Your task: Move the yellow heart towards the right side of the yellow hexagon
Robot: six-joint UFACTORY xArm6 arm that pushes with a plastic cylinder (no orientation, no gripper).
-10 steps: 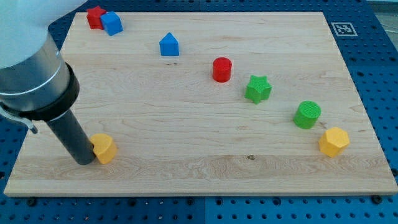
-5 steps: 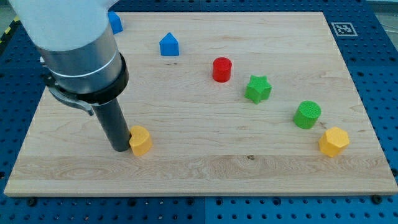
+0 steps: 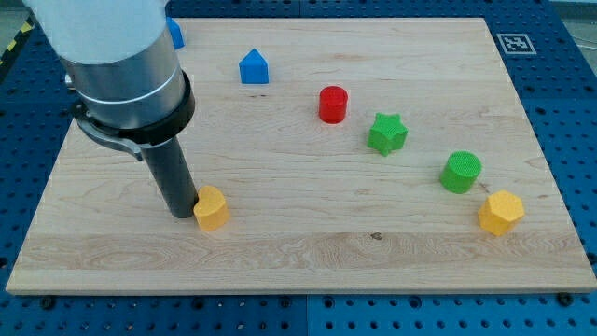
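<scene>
Pushing from the view's left, my tip (image 3: pixel 184 214) touches the yellow heart (image 3: pixel 211 207) at the desk's (image 3: pixel 308 247) lower left. No gripper here. I'd keep contact centred, passing below the yellow hexagon (image 3: pixel 501 212), well apart.

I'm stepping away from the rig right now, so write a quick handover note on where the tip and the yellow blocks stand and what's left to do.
My tip is down on the board, touching the view's left side of the yellow heart.
The yellow hexagon sits near the board's right edge, just below the green cylinder.
Done: contact made, on the side that suits a rightward push.
Left: nearly the whole board width to cross, then round the hexagon to its right side.
</scene>
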